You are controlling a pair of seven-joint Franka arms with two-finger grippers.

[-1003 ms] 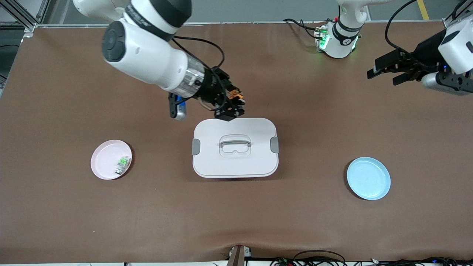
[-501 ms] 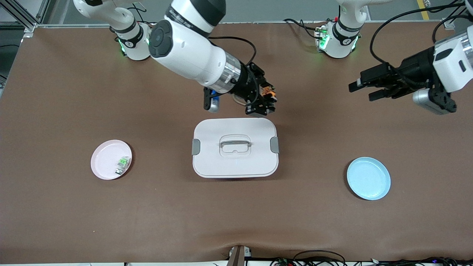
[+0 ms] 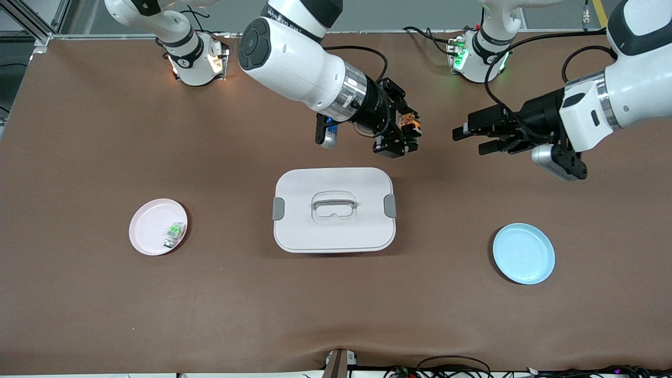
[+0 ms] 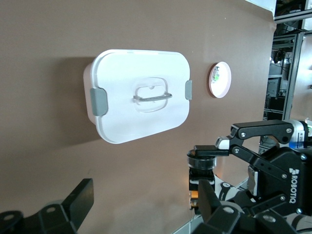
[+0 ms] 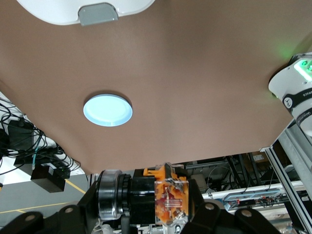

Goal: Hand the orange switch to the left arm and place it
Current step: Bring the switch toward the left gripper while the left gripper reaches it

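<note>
My right gripper [image 3: 403, 135] hangs over the brown table beside the white box [image 3: 334, 210], shut on the orange switch [image 3: 410, 125]. In the right wrist view the switch [image 5: 155, 197] lies crosswise between the jaws, with a silver ring, a black body and an orange end. My left gripper [image 3: 469, 138] is open over the table toward the left arm's end, its fingers pointing at the switch a short gap away. In the left wrist view the switch [image 4: 201, 176] shows close beside one left finger [image 4: 208, 196]. The box [image 4: 141, 100] stands closed with its grey latches shut.
A pink plate [image 3: 152, 223] holding a small green-and-silver switch [image 3: 175, 233] lies toward the right arm's end. A light blue plate [image 3: 523, 253] lies toward the left arm's end, nearer the front camera than the grippers, and shows bare in the right wrist view [image 5: 107, 109]. Cables run along the table edges.
My right arm has carried the switch from over the box's edge toward the left arm's end. My left arm has swung in toward it, closing most of the gap.
</note>
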